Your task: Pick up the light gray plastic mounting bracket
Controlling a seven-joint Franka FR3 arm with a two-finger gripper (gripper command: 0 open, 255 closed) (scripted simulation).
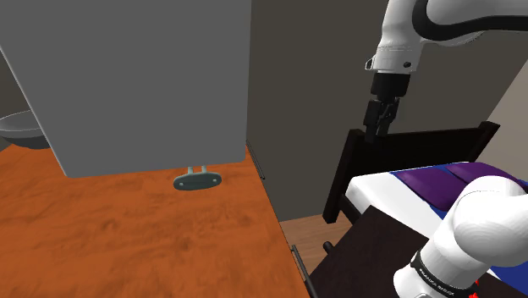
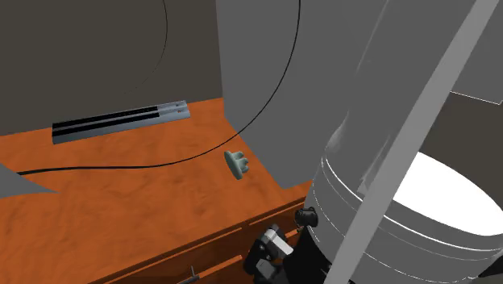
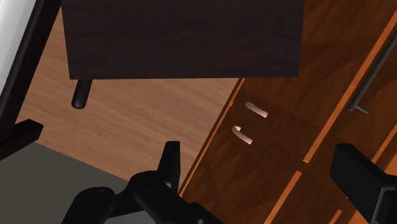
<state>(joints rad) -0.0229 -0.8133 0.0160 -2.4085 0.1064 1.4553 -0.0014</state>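
Note:
The mounting bracket is a small grey-green oval plate with two short prongs. It lies on the orange wooden tabletop, close against the foot of a large grey box. In the second exterior view the bracket sits near the table's front edge. My gripper hangs high in the air off the table's edge, well toward the shoulder view's right of the bracket and above a bed's dark headboard. In the wrist view the gripper is open with nothing between its fingers, and it looks down on wooden drawer fronts and floor.
A grey bowl stands at the table's far left. A bed with a dark headboard and purple pillows lies right of the table. A grey-and-black strip rests on the tabletop, and a black cable hangs in the air. Drawer handles show below the gripper.

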